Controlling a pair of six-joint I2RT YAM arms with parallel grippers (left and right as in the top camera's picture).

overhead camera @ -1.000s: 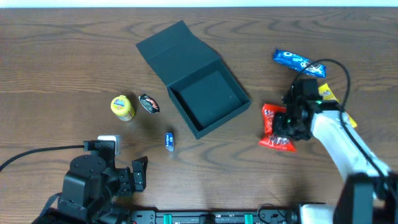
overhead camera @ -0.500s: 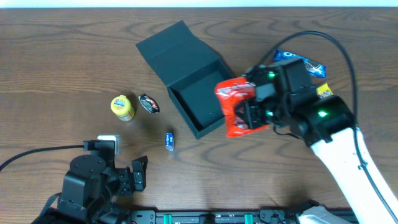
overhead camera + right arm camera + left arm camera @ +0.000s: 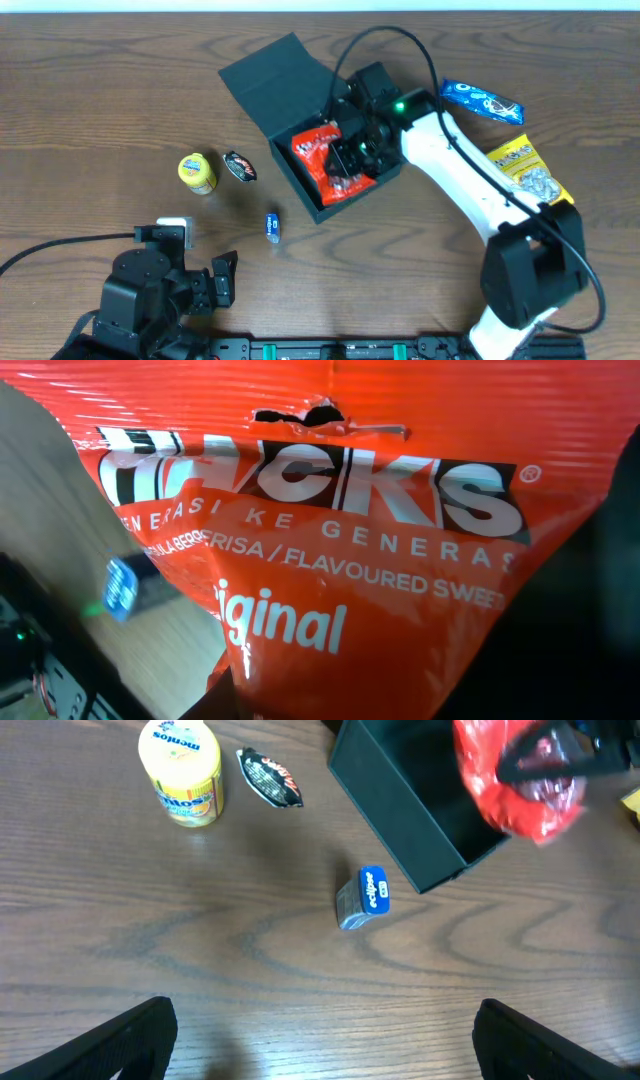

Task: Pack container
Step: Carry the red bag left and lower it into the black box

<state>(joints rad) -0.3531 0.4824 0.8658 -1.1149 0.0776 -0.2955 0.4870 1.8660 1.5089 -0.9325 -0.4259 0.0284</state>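
Note:
The dark teal container [image 3: 282, 80] stands open at the back middle of the table, its lid flapped back to the left; it also shows in the left wrist view [image 3: 400, 810]. My right gripper [image 3: 350, 155] is shut on a red snack packet [image 3: 322, 160] and holds it above the box opening. The packet fills the right wrist view [image 3: 330, 540] and hides the fingers there; it also shows in the left wrist view [image 3: 520, 780]. My left gripper [image 3: 225, 280] is open and empty near the front left edge, its fingers wide apart over bare wood [image 3: 320, 1020].
Left of the box stand a yellow bottle [image 3: 197, 172] and a small black packet [image 3: 240, 166]. A blue gum pack [image 3: 272, 226] lies in front of the box. A blue bar [image 3: 482, 100] and a yellow packet [image 3: 530, 170] lie at the right.
My right gripper lifted the red packet off the table at the right and carried it left over the open box. The left arm has not moved.

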